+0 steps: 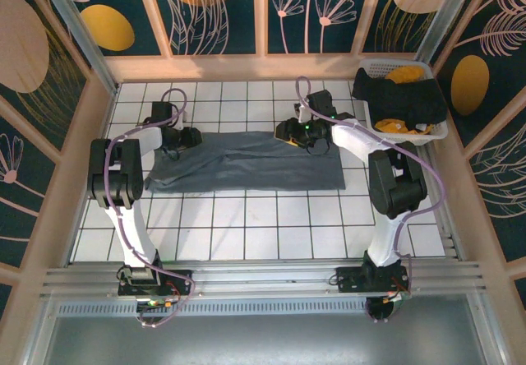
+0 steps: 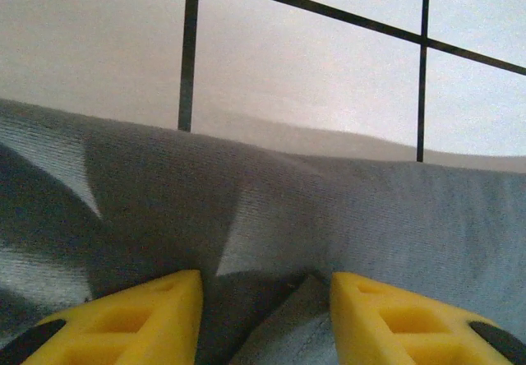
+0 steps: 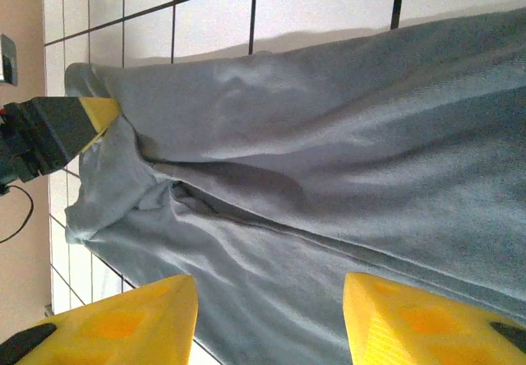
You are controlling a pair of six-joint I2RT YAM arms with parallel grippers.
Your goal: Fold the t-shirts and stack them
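Observation:
The slate blue-grey t-shirt (image 1: 246, 168) lies on the white tiled table (image 1: 246, 217) as a long flat band running left to right. My left gripper (image 1: 191, 137) is low over the shirt's far left end. In the left wrist view it (image 2: 265, 316) stands open, with a raised fold of the shirt (image 2: 329, 209) between its yellow fingers. My right gripper (image 1: 288, 132) hovers over the shirt's far edge, right of centre. It (image 3: 269, 320) is open above the wrinkled cloth (image 3: 329, 151), holding nothing. The left gripper (image 3: 70, 122) shows at the shirt's far end in the right wrist view.
A white laundry basket (image 1: 411, 137) sits at the back right corner, with a black tee (image 1: 403, 98) and a mustard-yellow tee (image 1: 405, 75) in it. Wooden walls close in the table on three sides. Bare tiles lie between the shirt and the arm bases.

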